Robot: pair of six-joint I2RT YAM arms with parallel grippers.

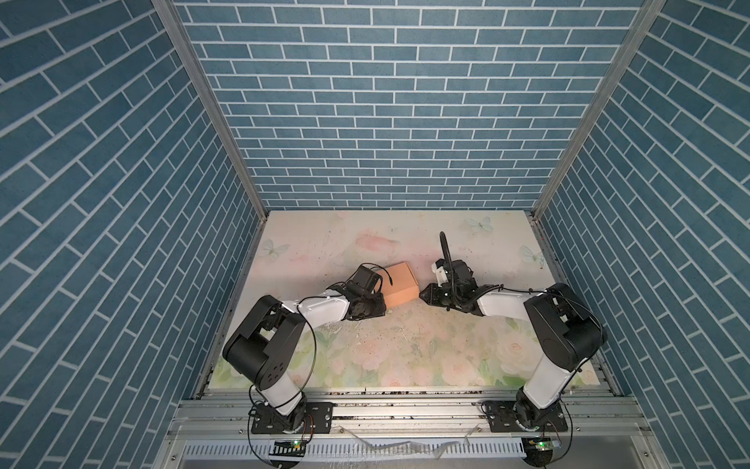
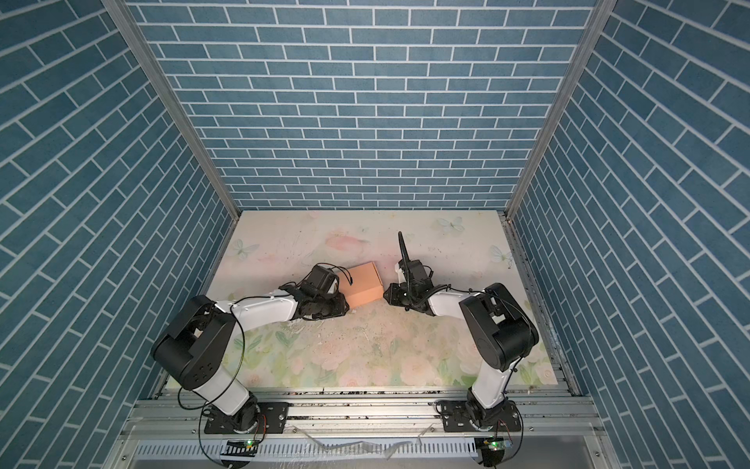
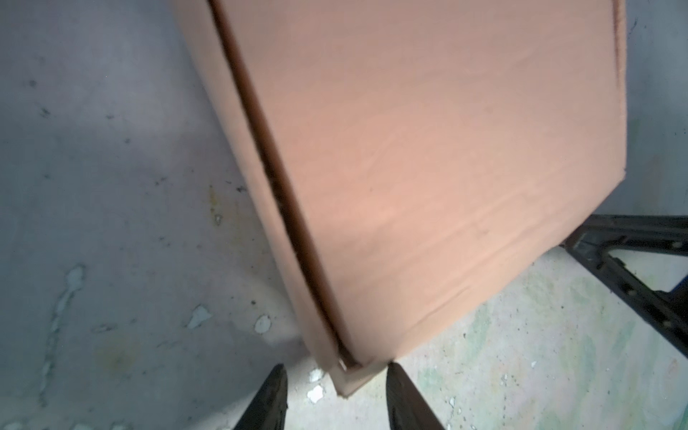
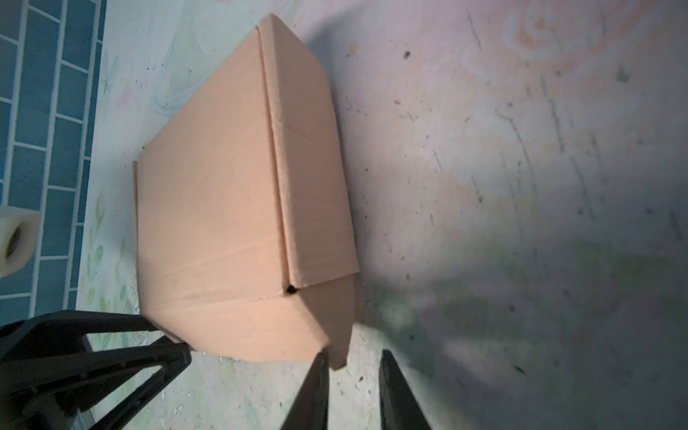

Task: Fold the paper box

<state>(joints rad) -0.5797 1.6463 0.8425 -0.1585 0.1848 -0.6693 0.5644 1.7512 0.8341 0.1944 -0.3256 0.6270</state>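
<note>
Left gripper and right gripper, jaws apart and empty, flank the paper box mid-way across the surface, probably steadying it.

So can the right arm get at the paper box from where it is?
Probably yes: the right gripper sits with jaws apart right at a corner of the paper box, nothing between them, and the left gripper is at a different corner, out of its way.
</note>
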